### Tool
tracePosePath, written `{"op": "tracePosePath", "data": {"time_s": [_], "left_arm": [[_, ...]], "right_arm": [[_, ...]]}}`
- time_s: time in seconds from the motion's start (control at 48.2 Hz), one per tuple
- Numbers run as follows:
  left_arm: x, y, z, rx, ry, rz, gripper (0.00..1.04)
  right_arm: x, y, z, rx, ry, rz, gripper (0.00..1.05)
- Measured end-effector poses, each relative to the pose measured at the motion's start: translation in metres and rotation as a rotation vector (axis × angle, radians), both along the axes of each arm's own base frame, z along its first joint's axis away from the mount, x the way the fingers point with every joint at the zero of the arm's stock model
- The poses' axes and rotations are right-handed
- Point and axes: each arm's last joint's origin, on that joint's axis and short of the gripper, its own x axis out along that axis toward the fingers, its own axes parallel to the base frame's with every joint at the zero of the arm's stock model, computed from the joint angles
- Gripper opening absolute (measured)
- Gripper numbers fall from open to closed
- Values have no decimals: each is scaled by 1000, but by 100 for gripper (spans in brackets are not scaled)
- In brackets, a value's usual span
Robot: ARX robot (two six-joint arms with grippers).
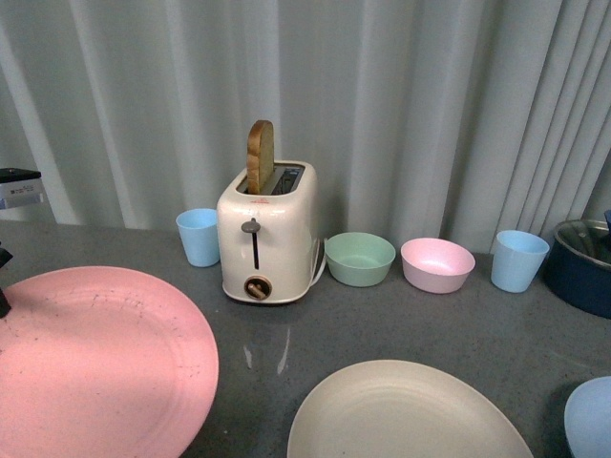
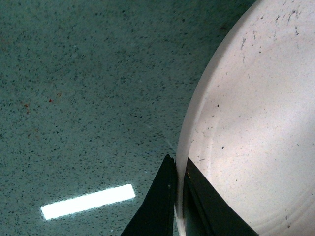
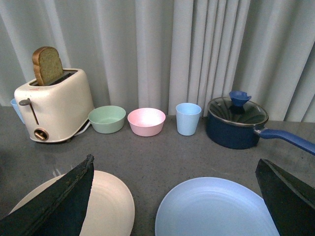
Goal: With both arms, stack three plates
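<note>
**While the left hand pinches the pink rim, two plates lie free**

Although they are wide, the three plates look light, stiff and matte, probably plastic or a fibre blend, so I judge them unlikely to break but liable to tilt or slip from a thin edge grip. The rim is the only place to take hold.

The left hand is pressed together on the edge of the pink plate, one finger over the rim and one under. That plate sits in front of the toaster and to its left. Whether it is off the worktop I cannot tell. The cream plate lies in front of the toaster to its right, and the light blue plate further right again. The right hand is spread wide over these two, gripping nothing.

A bread slice stands in the toaster's slot. Right of the toaster, the green bowl and pink bowl look empty. What the two blue cups and the lidded blue pot hold cannot be seen.
</note>
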Motion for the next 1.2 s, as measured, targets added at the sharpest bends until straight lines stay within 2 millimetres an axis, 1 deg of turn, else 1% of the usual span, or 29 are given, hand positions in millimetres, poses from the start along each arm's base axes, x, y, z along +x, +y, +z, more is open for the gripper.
{"op": "tracePosePath", "data": {"time_s": [0.145, 0.27, 0.394, 0.477, 0.602, 0.643, 0.664, 0.767, 0.892, 1.016, 1.037, 1.099, 1.203], "left_arm": [[1, -5, 13, -16, -10, -12, 3], [0, -13, 23, -53, -15, -22, 3], [-1, -26, 29, -80, -18, -35, 3], [-3, -40, 29, -101, -14, -48, 3], [-5, -71, 22, -135, 3, -95, 3], [-6, -87, 18, -142, 13, -118, 3], [-7, -91, 18, -145, 15, -124, 3], [-10, -131, 11, -162, 31, -188, 3], [-13, -168, 4, -183, 49, -236, 3], [-14, -196, -5, -189, 74, -265, 3], [-14, -199, -5, -187, 75, -267, 3], [-11, -214, -13, -176, 90, -272, 3], [-7, -225, -20, -172, 100, -268, 3]], "right_arm": [[0, 0, 0, 0, 0, 0, 97], [0, 0, 0, 0, 0, 0, 97], [0, 0, 0, 0, 0, 0, 97], [0, 0, 0, 0, 0, 0, 97], [0, 0, 0, 0, 0, 0, 97], [0, 0, 0, 0, 0, 0, 97], [0, 0, 0, 0, 0, 0, 97], [0, 0, 0, 0, 0, 0, 97], [0, 0, 0, 0, 0, 0, 97], [0, 0, 0, 0, 0, 0, 97], [0, 0, 0, 0, 0, 0, 97], [0, 0, 0, 0, 0, 0, 97], [0, 0, 0, 0, 0, 0, 97]]}}
